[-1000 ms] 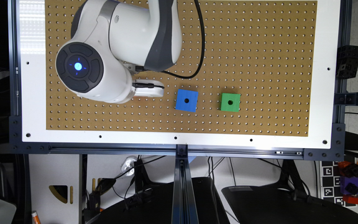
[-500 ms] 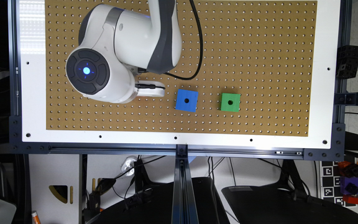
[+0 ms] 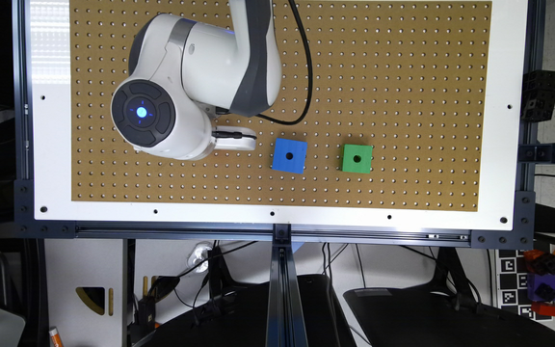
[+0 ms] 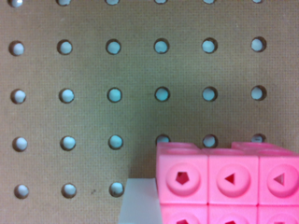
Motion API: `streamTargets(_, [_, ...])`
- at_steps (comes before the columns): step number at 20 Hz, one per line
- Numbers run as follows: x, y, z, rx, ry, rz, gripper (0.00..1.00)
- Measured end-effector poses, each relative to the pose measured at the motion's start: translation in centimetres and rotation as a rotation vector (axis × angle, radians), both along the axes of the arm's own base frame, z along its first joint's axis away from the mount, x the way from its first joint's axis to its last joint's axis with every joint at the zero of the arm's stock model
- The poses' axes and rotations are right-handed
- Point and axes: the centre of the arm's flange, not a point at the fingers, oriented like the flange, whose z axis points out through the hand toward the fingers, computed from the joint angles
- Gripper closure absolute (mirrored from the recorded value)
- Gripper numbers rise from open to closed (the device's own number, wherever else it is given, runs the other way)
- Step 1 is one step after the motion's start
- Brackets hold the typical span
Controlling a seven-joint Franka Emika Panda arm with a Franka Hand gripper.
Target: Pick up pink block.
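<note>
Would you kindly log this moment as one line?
stage: approach | gripper: over pegboard, state unclear | pink block: close under wrist camera | blue cube, green cube: untouched

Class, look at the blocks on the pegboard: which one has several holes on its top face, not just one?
The pink block: several round recesses on its top, whereas the blue cube and green cube each have one.

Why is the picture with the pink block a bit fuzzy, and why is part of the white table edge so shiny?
In the wrist view the camera sits very close, so the pink block and pegboard holes look soft, with a dim shadow above the block. In the exterior view light glares off the white border at that view's left.
</note>
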Motion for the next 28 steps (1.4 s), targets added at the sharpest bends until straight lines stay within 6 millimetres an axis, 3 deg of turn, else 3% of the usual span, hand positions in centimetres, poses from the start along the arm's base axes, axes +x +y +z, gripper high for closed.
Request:
streamTargets(8, [0.0, 0.0, 0.1, 0.000, 0.000, 0.000, 1.00])
streamTargets(16, [0.2, 0.0, 3.5, -0.001, 0.002, 0.001, 1.00])
streamTargets(28, [-0.4, 0.1, 13.6, -0.005, 0.001, 0.002, 1.00])
